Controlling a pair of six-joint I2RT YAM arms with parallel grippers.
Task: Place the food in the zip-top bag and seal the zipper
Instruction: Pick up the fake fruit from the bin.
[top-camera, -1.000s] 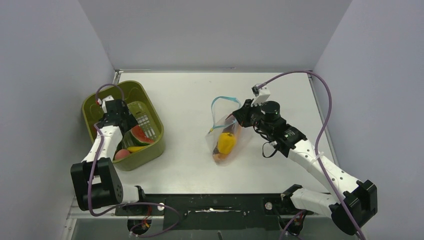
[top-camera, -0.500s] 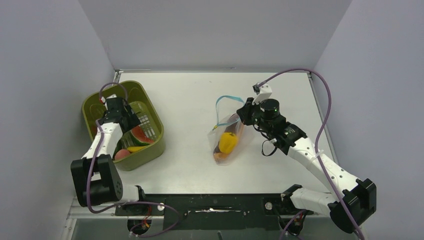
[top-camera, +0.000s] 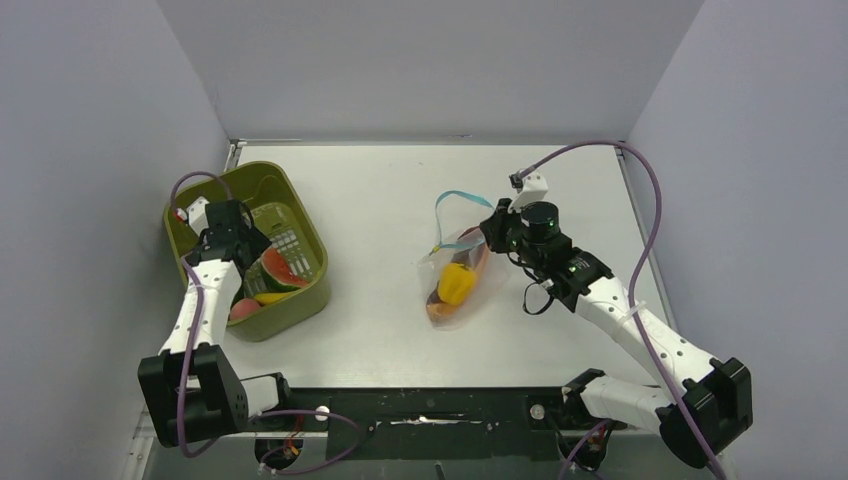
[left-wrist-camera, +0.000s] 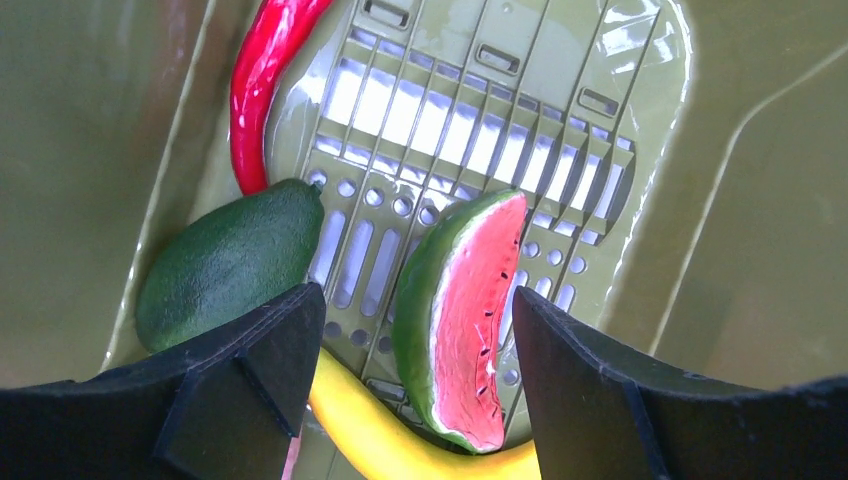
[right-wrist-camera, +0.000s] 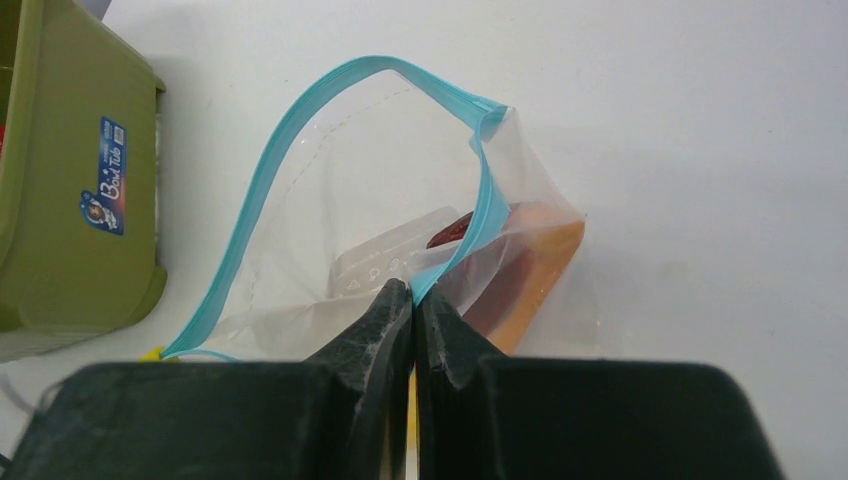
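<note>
Item 1, nearest the arm bases: the zip-top bag (top-camera: 446, 262) lies near the table's middle, body toward 6 o'clock and mouth toward 12. A yellow pepper (top-camera: 455, 283) and an orange piece (right-wrist-camera: 545, 255) are already inside.

Item 2: the right gripper (right-wrist-camera: 413, 295) is clamped tight on the bag's upper wall just below the zipper (right-wrist-camera: 270, 165). The pinch lifts one lip, so the blue strip stands in an open loop. Judged purpose: to keep the mouth open for the next piece.

Item 3: the olive bin (top-camera: 300, 300) sits at 9 o'clock from the bag, well apart from it. The remaining food is in the bin: a watermelon slice (left-wrist-camera: 465, 310), an avocado (left-wrist-camera: 230, 260), a banana (left-wrist-camera: 380, 435) and a red chili (left-wrist-camera: 262, 80) (a peach-coloured piece shows only in the top view).

Item 4: the left gripper (left-wrist-camera: 410, 300) hangs inside the bin, jaws spread wide and holding nothing. The watermelon lies between them, so it is probably the piece to be picked next. The zipper is unsealed.

Change over the last second: the left wrist has turned and risen slightly over the bin. The right gripper and the bag mouth have drifted a little toward 3 o'clock. Neither gripper has changed its opening.
</note>
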